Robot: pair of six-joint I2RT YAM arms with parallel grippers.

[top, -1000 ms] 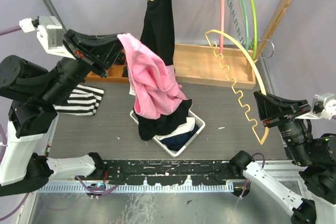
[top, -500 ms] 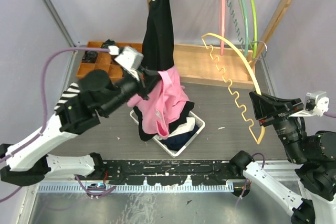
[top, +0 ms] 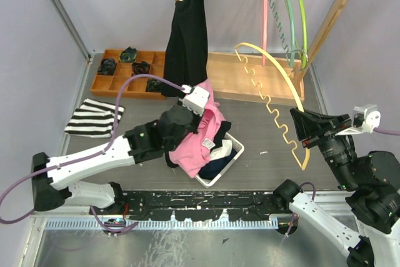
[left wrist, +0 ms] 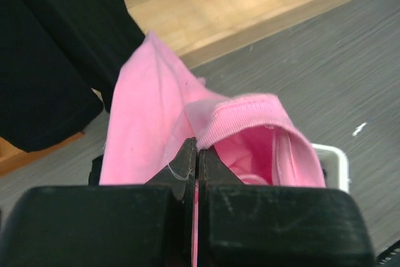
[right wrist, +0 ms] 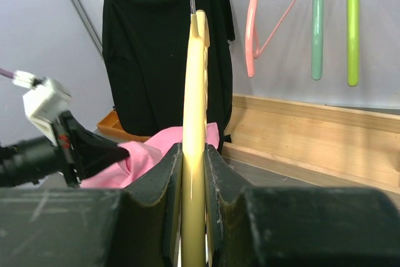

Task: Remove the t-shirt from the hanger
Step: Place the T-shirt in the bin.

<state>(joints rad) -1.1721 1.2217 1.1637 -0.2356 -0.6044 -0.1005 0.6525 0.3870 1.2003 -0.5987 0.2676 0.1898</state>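
"Grey desk (top: 269, 129), wooden rack behind. Why both arms?"

"The right gripper (right wrist: 194, 154) is clamped on the bare yellow hanger (right wrist: 194, 92), holding it high and off to the right. The left gripper (left wrist: 197, 151) pinches the pink t-shirt (left wrist: 156, 110) by its ribbed collar, low over the white bin (top: 226, 167)."

"So the shirt's off?"

"Looks so. It hangs well apart from the hanger, likely headed for the bin."
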